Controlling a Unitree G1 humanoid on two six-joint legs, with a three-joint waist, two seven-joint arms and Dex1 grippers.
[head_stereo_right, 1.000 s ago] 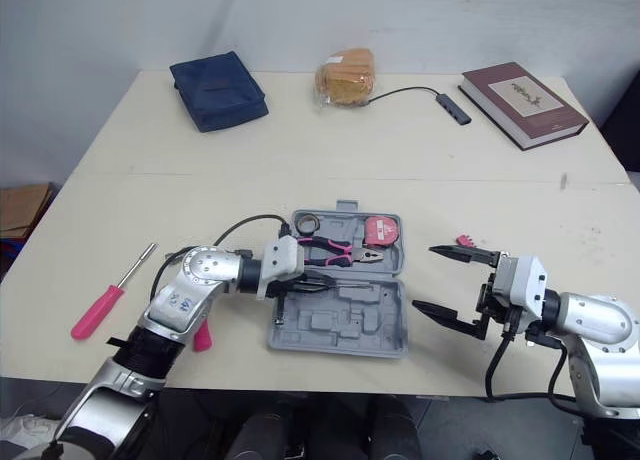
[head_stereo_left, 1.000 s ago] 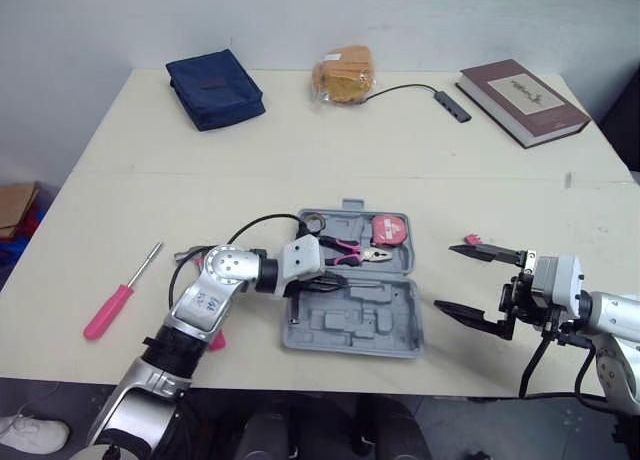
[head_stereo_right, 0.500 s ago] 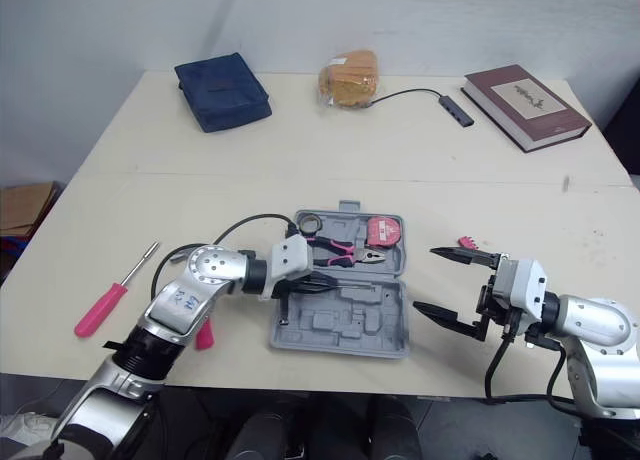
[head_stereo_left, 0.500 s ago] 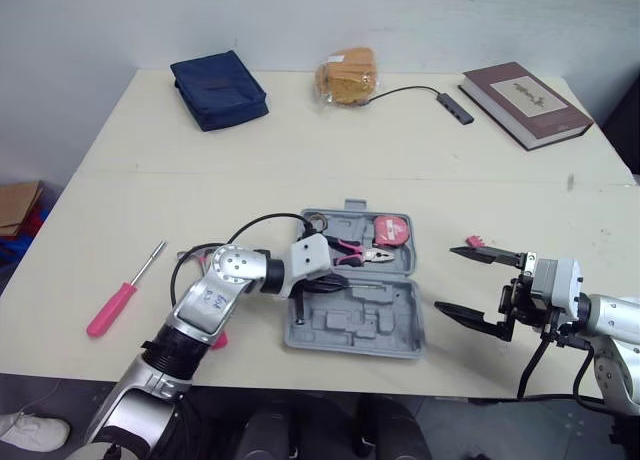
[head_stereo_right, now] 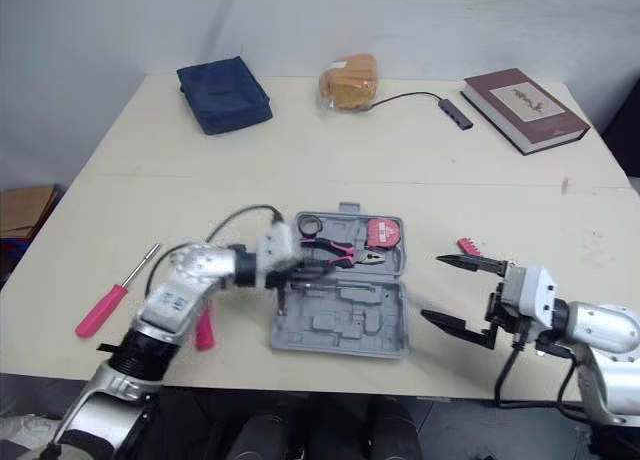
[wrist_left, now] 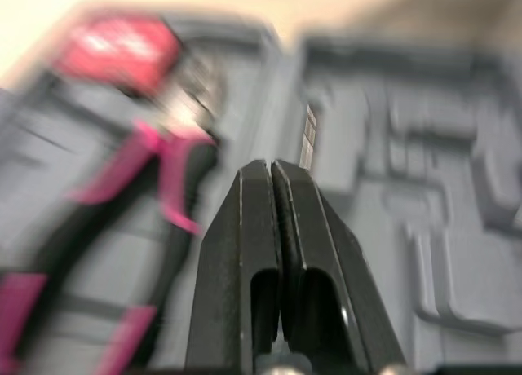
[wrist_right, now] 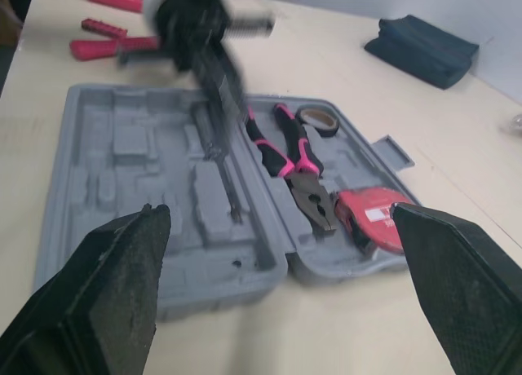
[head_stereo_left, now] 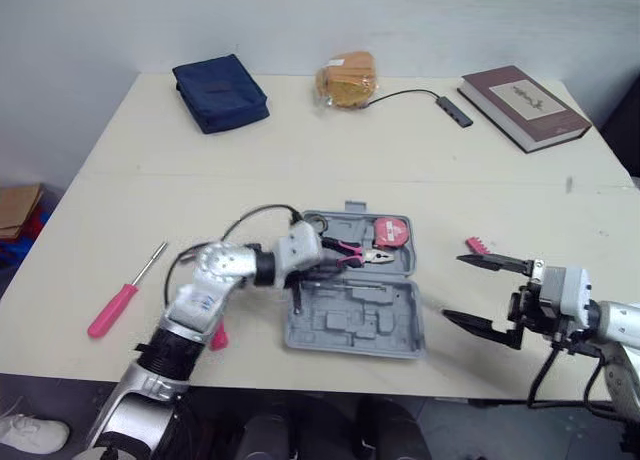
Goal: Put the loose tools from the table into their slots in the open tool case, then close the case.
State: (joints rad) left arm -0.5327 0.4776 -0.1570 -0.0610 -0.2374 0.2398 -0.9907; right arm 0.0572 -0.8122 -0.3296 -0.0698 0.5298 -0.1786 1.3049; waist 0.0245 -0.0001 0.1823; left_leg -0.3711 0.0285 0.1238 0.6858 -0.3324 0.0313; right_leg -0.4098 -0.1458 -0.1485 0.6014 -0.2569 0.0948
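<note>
**Picking what to grab next: the left side is closer**

Nearest of all, a pink-handled tool [head_stereo_right: 205,330] lies partly under the left arm [head_stereo_left: 205,285] (I cannot tell what kind of tool it is). The screwdriver [head_stereo_left: 127,290] lies at 9 o'clock from the tool case [head_stereo_left: 355,318], well apart from it. Its pink handle points to 7 o'clock and its metal tip to 1 o'clock. Both are on the left, so I think the left arm should fetch them.

The left gripper [wrist_left: 272,169] hangs over the open case, fingers pressed together with nothing in them. It would need to go toward 9 o'clock and open up.

The right gripper [head_stereo_left: 453,288] sits at 3 o'clock from the case, fingers wide apart and empty. A small pink piece [head_stereo_left: 477,246] lies near it, at its 12 o'clock. The pliers [head_stereo_left: 350,252] already rest in the far half of the case.
</note>
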